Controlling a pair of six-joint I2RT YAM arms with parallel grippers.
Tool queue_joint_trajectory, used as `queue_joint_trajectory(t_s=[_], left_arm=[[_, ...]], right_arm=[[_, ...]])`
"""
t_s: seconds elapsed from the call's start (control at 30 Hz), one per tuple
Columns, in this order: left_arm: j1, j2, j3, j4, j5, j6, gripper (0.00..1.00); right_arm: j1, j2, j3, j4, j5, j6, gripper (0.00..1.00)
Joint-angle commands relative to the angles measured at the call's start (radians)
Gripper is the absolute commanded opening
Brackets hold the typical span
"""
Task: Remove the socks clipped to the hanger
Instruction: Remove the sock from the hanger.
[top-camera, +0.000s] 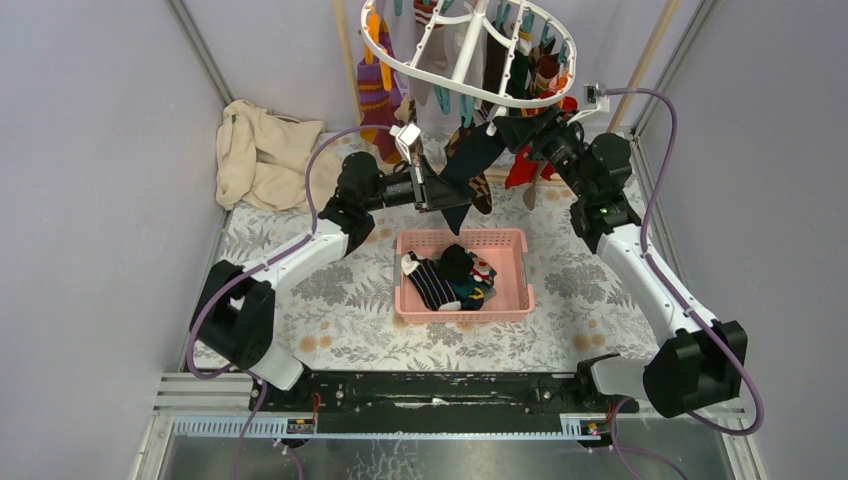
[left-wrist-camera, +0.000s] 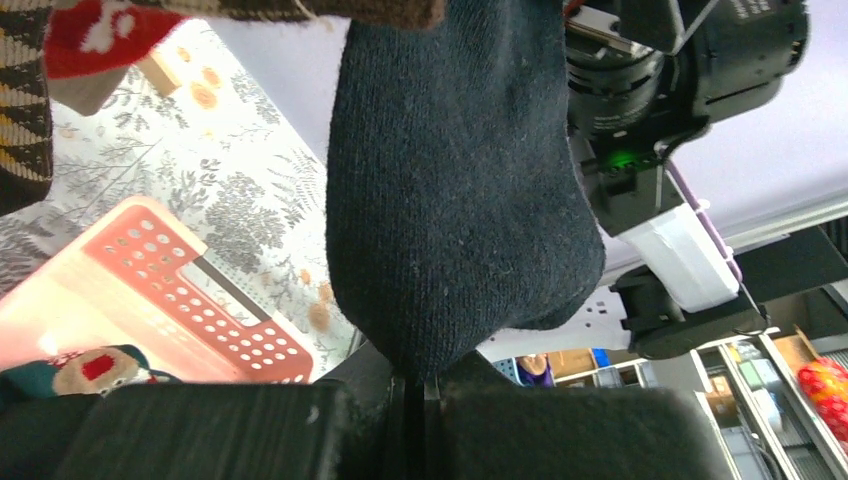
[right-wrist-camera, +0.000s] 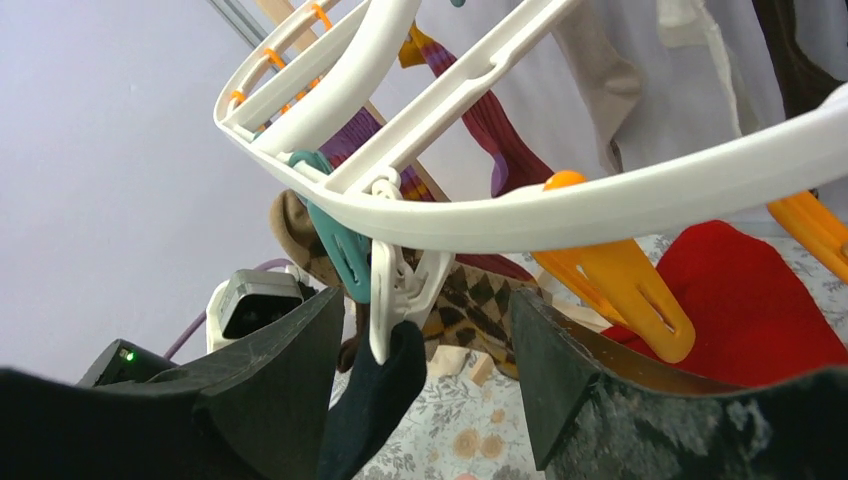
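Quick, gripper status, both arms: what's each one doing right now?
Left gripper: shut on the lower end of the black fabric sock.
Right gripper: open, jaws either side of the white plastic clip holding that sock; gripping nothing.

One camera hung high above and behind the arms. It looked down on the whole table (top-camera: 335, 320) from far back, with the near edge at the bottom. The left wrist camera sat right up against a black sock (left-wrist-camera: 450, 180). It looked past the sock to the right arm (left-wrist-camera: 690, 80) and down at the pink basket (left-wrist-camera: 200, 290). The right wrist camera looked up through the right gripper (right-wrist-camera: 425, 305), close under the hanger (right-wrist-camera: 600, 205). All three saw that sock. The high camera also saw the basket and the hanger.
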Motion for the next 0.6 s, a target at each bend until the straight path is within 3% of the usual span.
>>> queue_joint_trajectory(t_s=[0.0,0.57], left_arm=[[0.011,0.009,-0.029,0.184,0.069,-0.116,0.00],[0.011,0.021,-0.054,0.229,0.085,-0.168,0.00]], right_arm=[[-0.007,0.024,-0.007,0.151,-0.013,0.032,0.68],[-0.008,0.102,0.022,0.227,0.006,0.080,0.63]])
